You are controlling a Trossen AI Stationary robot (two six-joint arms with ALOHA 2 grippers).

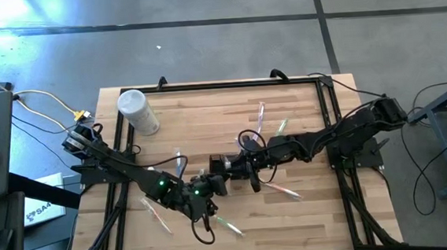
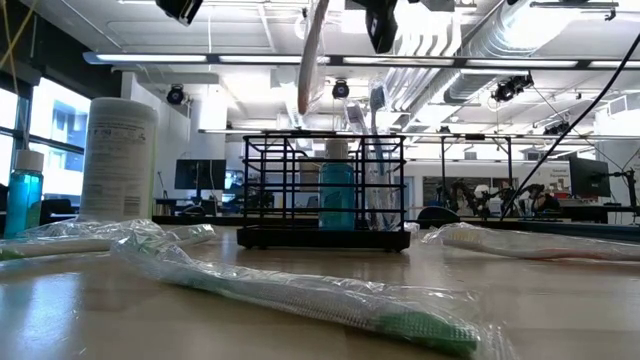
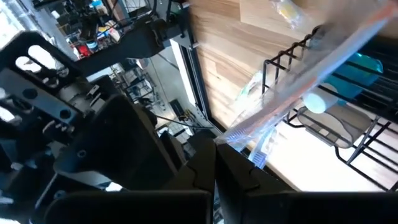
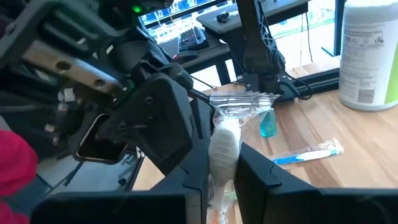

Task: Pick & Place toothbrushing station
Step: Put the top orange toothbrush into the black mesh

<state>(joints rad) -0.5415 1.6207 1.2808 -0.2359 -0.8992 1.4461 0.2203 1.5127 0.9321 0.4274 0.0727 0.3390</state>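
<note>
Left gripper (image 3: 214, 163): clamps wrapped toothbrush (image 3: 292, 106) | right gripper (image 4: 221, 165): clamps wrapped toothbrush | both above caddy (image 2: 322, 190) on bench (image 1: 302, 119)

Left wrist view. Left gripper (image 3: 214, 163): dark fingers (image 3: 186, 180) closed w/ a clear-wrapped toothbrush (image 3: 292, 93) pinched between them; wrapper is seen running diagonally away from the tips. Beyond it, black wire caddy (image 3: 348, 140) is shown on the light wooden table (image 3: 230, 56), w/ a teal item (image 3: 360, 68) and a white-capped item (image 3: 317, 102) held inside. Black table frame rail (image 3: 189, 68) is seen along the table edge; cluttered room beyond.
</note>
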